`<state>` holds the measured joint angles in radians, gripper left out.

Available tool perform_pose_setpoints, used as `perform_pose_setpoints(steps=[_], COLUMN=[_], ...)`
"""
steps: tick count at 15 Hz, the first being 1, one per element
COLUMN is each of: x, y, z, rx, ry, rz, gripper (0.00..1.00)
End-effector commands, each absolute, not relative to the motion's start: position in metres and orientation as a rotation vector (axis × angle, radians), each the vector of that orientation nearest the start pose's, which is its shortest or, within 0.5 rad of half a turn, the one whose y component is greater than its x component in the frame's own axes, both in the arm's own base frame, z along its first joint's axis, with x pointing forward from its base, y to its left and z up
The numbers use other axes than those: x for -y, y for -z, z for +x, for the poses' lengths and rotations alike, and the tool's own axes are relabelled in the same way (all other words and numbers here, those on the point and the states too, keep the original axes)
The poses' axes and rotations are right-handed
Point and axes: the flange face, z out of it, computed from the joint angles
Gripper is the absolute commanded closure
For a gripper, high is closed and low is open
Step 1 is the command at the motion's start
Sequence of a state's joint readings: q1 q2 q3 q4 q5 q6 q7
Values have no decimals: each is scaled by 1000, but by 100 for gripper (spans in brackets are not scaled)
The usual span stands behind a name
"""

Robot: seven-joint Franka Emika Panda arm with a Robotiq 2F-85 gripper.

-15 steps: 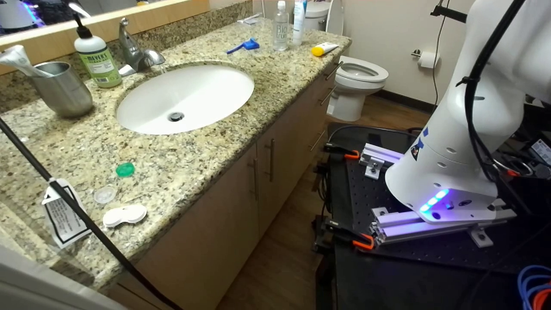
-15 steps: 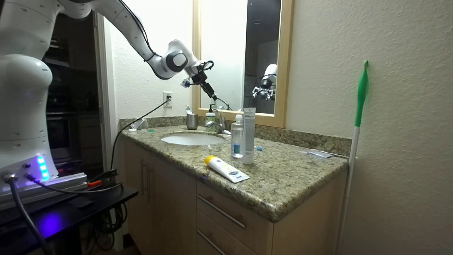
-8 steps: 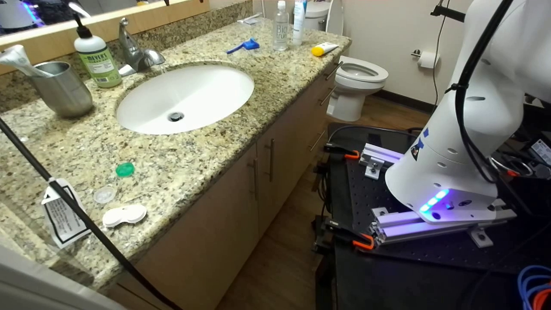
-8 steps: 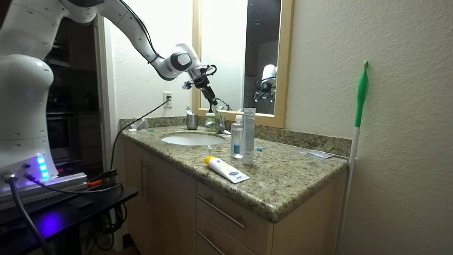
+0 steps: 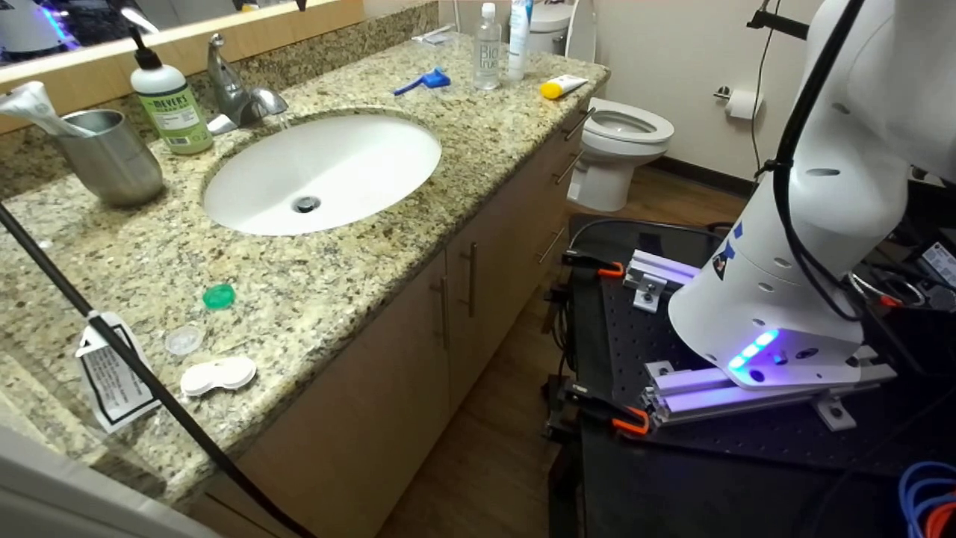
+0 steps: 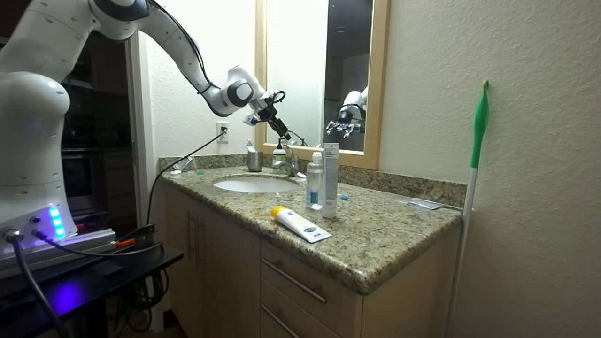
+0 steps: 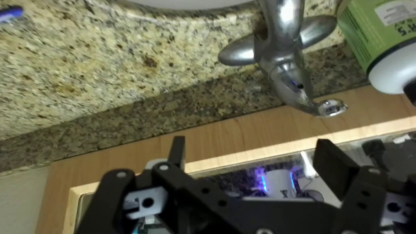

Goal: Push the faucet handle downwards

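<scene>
Hanging aslant near the chrome faucet handle (image 7: 293, 88), the Robotiq gripper (image 7: 251, 146) has its jaws wide apart, holding nothing, probably angled this way to press from above.

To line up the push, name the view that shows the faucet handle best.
The wrist view: there the faucet handle looks largest, and the open gripper doesn't cover it. In both exterior views it is much smaller, slim and rising above the spout, with fine detail hard to make out.
</scene>
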<state>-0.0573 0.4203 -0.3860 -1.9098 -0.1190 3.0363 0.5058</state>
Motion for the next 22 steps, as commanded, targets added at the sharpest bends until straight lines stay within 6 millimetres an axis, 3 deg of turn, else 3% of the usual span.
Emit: perform_pose_setpoints(steps=[1,5,11,12,16,19,22], x=[256,256,240,237,243,255,253], y=[-369,-345,-318,-326,-313,-309,-312], z=[628,646,674,660,672,668,666], rx=[-1119,-1111,-1034,-1039,-1059,-1084,-1060], ry=[1236,1313,1507,1419,1458,1459,1475], rz=[-2851,-2818,-2734,-2769,-2770,-2796,-2785], gripper=[0,0,0,0,0,0,0])
